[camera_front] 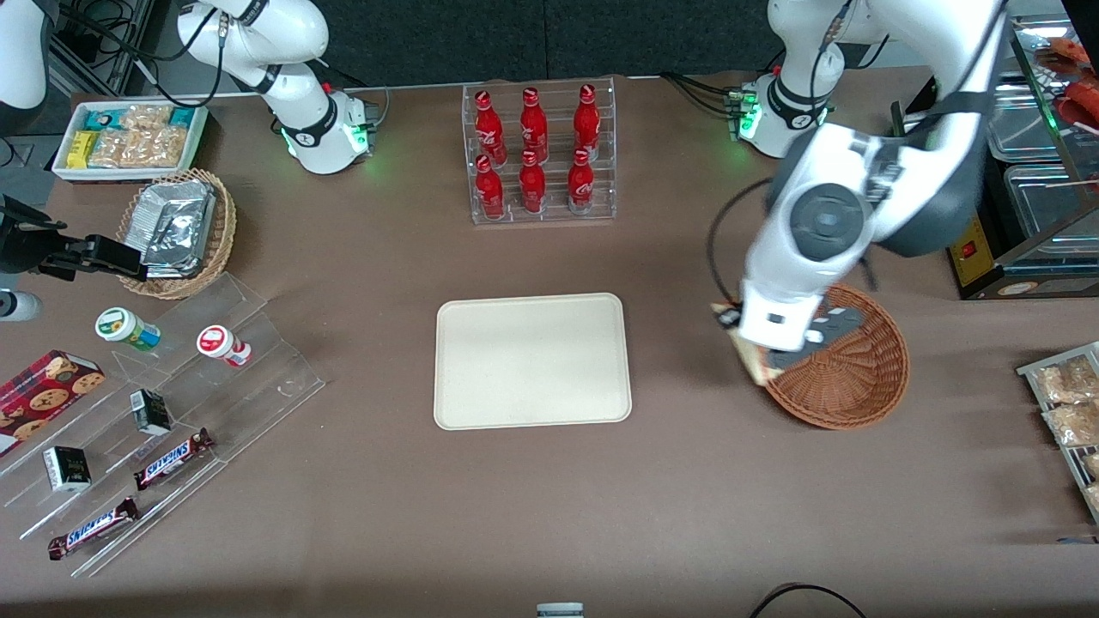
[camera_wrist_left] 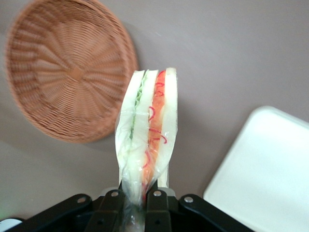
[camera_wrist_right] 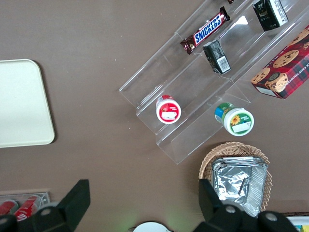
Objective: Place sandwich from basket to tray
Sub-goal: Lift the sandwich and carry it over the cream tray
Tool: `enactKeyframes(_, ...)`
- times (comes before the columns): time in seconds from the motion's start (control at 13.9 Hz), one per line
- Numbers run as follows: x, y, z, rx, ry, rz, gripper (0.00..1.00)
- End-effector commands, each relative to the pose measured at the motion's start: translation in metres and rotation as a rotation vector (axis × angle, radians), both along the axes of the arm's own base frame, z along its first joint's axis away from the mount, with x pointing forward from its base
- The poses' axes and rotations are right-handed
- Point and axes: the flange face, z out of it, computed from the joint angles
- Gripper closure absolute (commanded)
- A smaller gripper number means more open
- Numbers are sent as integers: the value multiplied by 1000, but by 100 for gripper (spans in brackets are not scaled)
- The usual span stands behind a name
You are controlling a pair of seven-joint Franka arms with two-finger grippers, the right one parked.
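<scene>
The sandwich (camera_wrist_left: 147, 135) is out of the basket (camera_wrist_left: 67, 67) and in the air, so the step in hand is the carry across to the tray (camera_front: 532, 360). The claw (camera_wrist_left: 145, 195) is closed on one end of the wrapped wedge: in the wrist view the two black fingers (camera_wrist_left: 157, 205) press against the clear wrapping from either side, and the rest of the sandwich sticks out freely past them, its pale bread slices and orange-red filling edge-on to the camera.

In the front view the claw (camera_front: 755, 343) hangs over the basket's rim on the side that faces the tray, with a corner of the sandwich (camera_front: 754, 360) peeking out from under the arm's white housing. The basket itself looks empty (nothing else shows on its woven floor in either view). The tray lies flat on the brown desk (camera_front: 549, 515), well apart from the basket, toward the parked arm's end of the table from it, and its cream surface is bare.

The next move, as I judge it, calls for a sideways sweep that brings the wedge over the middle of the tray, then a descent until the sandwich rests on it before the fingers let go. The grip is only on one end, so a smooth, unhurried swing would guard against the wedge slipping in its wrapping.
</scene>
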Motion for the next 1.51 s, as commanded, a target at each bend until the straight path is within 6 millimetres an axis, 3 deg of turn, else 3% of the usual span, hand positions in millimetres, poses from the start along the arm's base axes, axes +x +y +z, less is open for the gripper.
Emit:
enactKeyframes(0.0, -2, -56, -12, -53, 7, -93, 100)
enactKeyframes(0.29, -31, -153, -53, -78, -1, -245, 100)
enactKeyframes(0.72, -75, -254, -132, -74, -79, -327, 100)
enactKeyframes(0.86, -82, -268, -156, -48, -106, -317, 100)
enactKeyframes(1.08, -84, -281, -169, -60, -106, -326, 100)
enactKeyframes(1.44, -67, -274, -180, -72, -132, -314, 100)
